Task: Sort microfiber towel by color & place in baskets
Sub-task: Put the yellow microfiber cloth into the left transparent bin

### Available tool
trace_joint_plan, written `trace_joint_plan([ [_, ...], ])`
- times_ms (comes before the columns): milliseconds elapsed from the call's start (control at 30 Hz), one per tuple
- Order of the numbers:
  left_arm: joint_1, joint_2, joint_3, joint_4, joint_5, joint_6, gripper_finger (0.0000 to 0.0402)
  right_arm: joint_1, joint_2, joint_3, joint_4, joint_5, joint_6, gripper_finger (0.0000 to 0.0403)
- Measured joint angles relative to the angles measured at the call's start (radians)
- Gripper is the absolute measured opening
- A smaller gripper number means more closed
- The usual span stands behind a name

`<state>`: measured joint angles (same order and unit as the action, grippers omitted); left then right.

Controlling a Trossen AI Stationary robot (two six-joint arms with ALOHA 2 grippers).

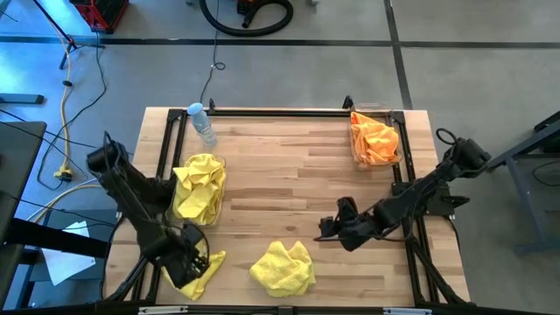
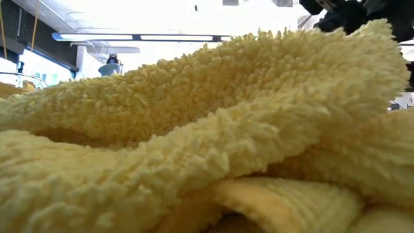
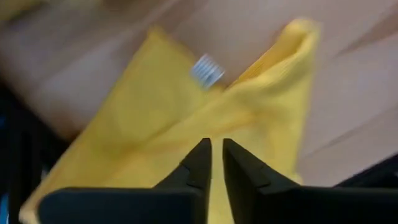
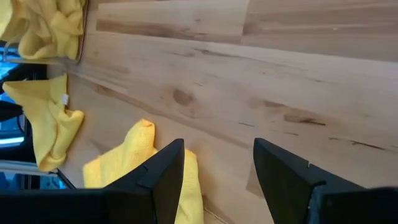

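Pale plank desk (image 1: 289, 166); fuzzy yellow towel (image 1: 283, 268) crumpled. Left tool (image 3: 216, 155) nearly pressed together over flat yellow cloth (image 3: 186, 118); right tool (image 4: 214, 163) spread, empty.

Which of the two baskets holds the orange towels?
The basket at the table's far right corner; the other basket, on the left side, holds only yellow ones.

One basket (image 1: 213, 188) stands at the table's (image 1: 289, 166) left with towels in it, a bottle (image 1: 202, 122) just behind; the other basket (image 1: 395, 149) sits far right, also filled. Two loose towels (image 1: 282, 267) lie near the front edge
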<state>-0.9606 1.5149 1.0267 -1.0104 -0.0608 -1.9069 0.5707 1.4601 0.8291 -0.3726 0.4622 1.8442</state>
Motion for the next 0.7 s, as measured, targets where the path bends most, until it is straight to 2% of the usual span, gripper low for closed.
trace_joint_plan([
  [200,-0.046,0.092,0.0,0.023,0.133,-0.123,0.0104,0.002,-0.002,0.0,-0.001,0.0,-0.003,0.0187],
  [467,-0.084,0.15,0.0,0.152,0.116,-0.293,0.0211,0.002,-0.002,0.0,-0.004,-0.008,-0.109,0.0187],
  [567,-0.078,0.191,0.0,0.155,0.105,-0.314,0.0232,-0.001,-0.002,0.0,-0.005,-0.031,-0.172,0.0187],
  [700,-0.066,0.28,0.006,0.189,0.112,-0.32,0.0236,-0.004,-0.003,0.0,-0.008,-0.103,-0.251,0.0187],
])
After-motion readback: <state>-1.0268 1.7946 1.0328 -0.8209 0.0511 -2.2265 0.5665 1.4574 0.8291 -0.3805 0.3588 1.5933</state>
